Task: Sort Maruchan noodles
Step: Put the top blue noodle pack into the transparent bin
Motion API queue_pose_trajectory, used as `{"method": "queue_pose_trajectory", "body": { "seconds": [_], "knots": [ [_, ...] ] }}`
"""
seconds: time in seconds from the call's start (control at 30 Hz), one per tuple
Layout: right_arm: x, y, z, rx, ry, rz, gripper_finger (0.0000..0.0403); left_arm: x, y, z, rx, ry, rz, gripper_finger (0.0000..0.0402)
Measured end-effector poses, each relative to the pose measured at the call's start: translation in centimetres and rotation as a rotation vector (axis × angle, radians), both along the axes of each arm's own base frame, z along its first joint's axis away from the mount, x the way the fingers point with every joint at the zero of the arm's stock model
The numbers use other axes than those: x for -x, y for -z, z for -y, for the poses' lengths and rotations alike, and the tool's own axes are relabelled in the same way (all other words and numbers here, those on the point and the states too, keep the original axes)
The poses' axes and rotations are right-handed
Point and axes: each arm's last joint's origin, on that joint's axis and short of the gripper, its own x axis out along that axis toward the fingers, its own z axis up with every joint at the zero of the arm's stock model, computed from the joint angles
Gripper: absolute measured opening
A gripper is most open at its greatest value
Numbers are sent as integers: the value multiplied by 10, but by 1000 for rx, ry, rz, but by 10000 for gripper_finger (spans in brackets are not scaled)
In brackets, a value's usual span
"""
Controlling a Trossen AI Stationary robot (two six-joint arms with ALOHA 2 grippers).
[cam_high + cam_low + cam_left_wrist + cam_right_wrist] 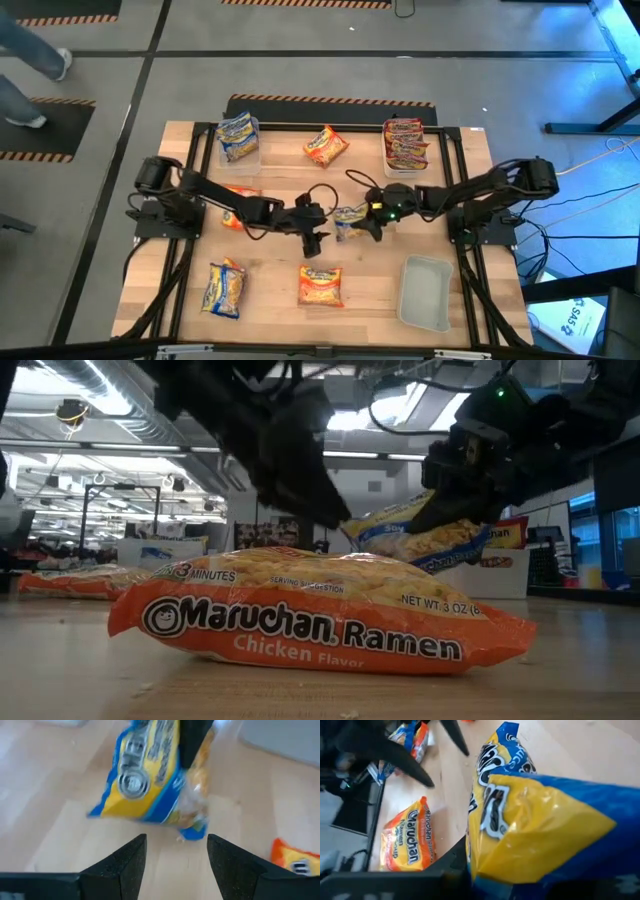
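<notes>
A blue-and-yellow Maruchan noodle packet (348, 220) hangs over the table's middle, with my right gripper (368, 224) shut on it. My left gripper (315, 236) stands open just left of that packet; in the left wrist view its fingers (127, 865) are short of the packet (150, 775), with nothing between them. Other packets lie flat on the wood: an orange one (320, 286) near the front, a blue-and-yellow one (223, 288) at front left, an orange one (325, 147) at the back, and an orange one (238, 205) partly under my left arm. My right gripper pinches the blue-and-yellow packet between its two fingers at the end nearest the right arm (520, 860). The fingers come from the table's right, slanting down. The packet (420, 540) is lifted clear of the table and tilted, its free end toward my left gripper.
A clear tub (240, 152) at the back left holds a blue-and-yellow packet. A tub (388, 150) at the back right holds red packets. An empty tub (425, 290) stands at the front right. In the low view the front orange packet (320, 625) fills the foreground.
</notes>
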Motion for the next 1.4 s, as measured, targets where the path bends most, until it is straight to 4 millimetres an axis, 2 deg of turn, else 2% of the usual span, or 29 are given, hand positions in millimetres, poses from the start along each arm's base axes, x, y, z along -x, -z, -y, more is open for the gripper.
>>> {"method": "queue_pose_trajectory", "body": {
  "seconds": [0.1,0.4,0.57,0.8,1.07,1.2,1.4],
  "knots": [
    [-1,-3,-6,66,-13,21,106,8,-15,-1,-10,22,-1,204],
    [-15,-21,-27,256,-36,108,108,22,-60,-6,-60,66,139,204],
    [-22,-30,-30,362,-58,113,108,23,-72,-6,-58,59,213,203],
    [-27,-36,-29,433,-68,105,109,22,-72,-16,-38,15,221,219],
    [-27,-37,-29,459,-83,109,108,20,-72,-38,53,36,225,288],
    [-27,-37,-29,464,-86,110,108,13,-61,-43,69,46,202,303],
    [-28,-37,-29,485,-97,115,108,4,-47,-43,144,157,186,305]
  ]
}}
